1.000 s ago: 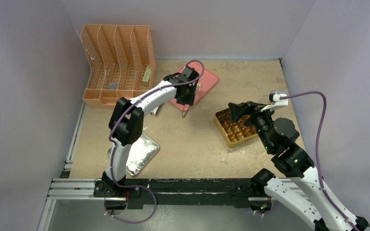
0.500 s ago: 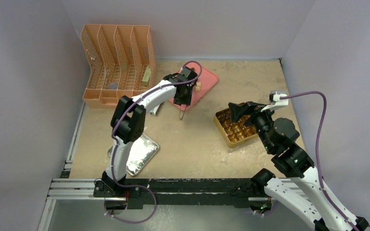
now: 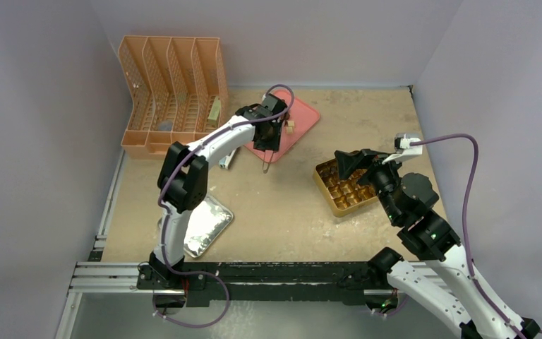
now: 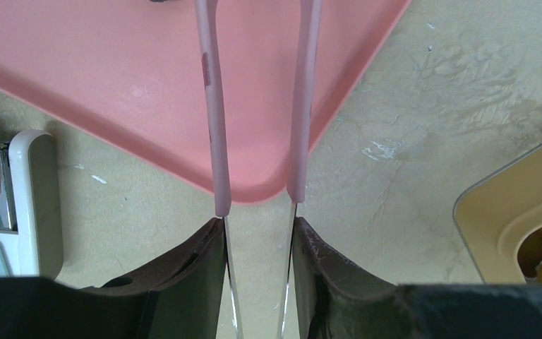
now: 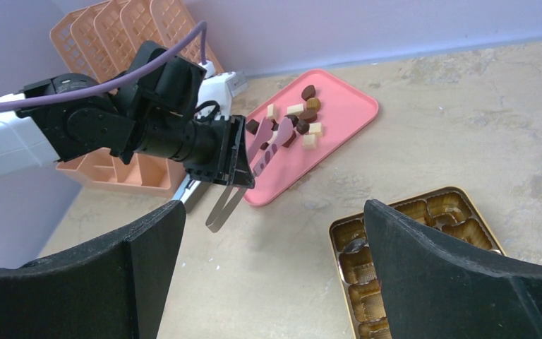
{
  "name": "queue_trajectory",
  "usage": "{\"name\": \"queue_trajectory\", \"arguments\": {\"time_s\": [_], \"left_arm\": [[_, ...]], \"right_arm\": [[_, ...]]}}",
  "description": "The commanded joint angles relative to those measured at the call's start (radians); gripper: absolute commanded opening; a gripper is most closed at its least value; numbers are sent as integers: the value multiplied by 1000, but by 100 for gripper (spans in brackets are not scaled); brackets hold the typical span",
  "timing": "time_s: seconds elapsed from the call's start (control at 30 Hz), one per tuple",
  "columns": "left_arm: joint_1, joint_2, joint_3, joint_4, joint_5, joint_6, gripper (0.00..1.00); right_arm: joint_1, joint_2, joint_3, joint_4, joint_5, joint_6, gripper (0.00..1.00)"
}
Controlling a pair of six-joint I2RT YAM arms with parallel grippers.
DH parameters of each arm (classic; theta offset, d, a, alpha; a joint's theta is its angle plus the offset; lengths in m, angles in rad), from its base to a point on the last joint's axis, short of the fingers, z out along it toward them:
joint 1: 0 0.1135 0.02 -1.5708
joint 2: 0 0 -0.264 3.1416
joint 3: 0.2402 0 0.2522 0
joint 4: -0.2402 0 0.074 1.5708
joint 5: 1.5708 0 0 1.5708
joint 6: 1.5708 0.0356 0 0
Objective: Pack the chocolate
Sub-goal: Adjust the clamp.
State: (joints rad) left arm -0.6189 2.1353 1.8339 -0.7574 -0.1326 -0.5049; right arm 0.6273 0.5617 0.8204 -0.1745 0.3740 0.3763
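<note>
Several small chocolate pieces [image 5: 303, 116], dark brown and cream, lie on the pink tray [image 5: 346, 113], which also shows in the top view [image 3: 307, 120]. My left gripper [image 4: 257, 233] is shut on pink-tipped metal tongs [image 4: 212, 106]. The tong arms stand apart and reach over the tray's near corner [image 4: 113, 70]; in the right wrist view the tongs' tips [image 5: 272, 145] are beside the pieces. My right gripper [image 5: 274, 208] is open and empty above the gold gridded box [image 5: 335, 233], which also shows in the top view [image 3: 328, 194].
An orange file organiser [image 3: 173, 92] stands at the back left. A stapler [image 4: 14, 198] lies just left of the tray. A foil tray [image 3: 208, 226] sits by the left arm's base. The box's corner [image 4: 508, 205] is right of the tongs.
My left gripper has moved a little back and left with the tongs, carrying them further over the pink tray. The right arm has not moved.
</note>
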Motion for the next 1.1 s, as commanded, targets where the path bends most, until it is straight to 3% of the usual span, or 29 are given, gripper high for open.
{"name": "queue_trajectory", "arguments": {"time_s": [0.0,0.4,0.73,0.9,1.07], "left_arm": [[6,-60,17,13,9,12,37],[7,-66,18,6,12,45,39],[4,-224,-107,90,92,149,33],[-11,-346,-202,152,152,215,33],[-56,-421,-248,147,160,302,32]], "right_arm": [[-2,-6,12,52,4,-6,98],[-2,5,10,63,-5,-5,98],[-3,109,-11,125,-124,87,97],[-3,233,9,171,-204,143,89],[-3,342,49,274,-277,213,65]]}}
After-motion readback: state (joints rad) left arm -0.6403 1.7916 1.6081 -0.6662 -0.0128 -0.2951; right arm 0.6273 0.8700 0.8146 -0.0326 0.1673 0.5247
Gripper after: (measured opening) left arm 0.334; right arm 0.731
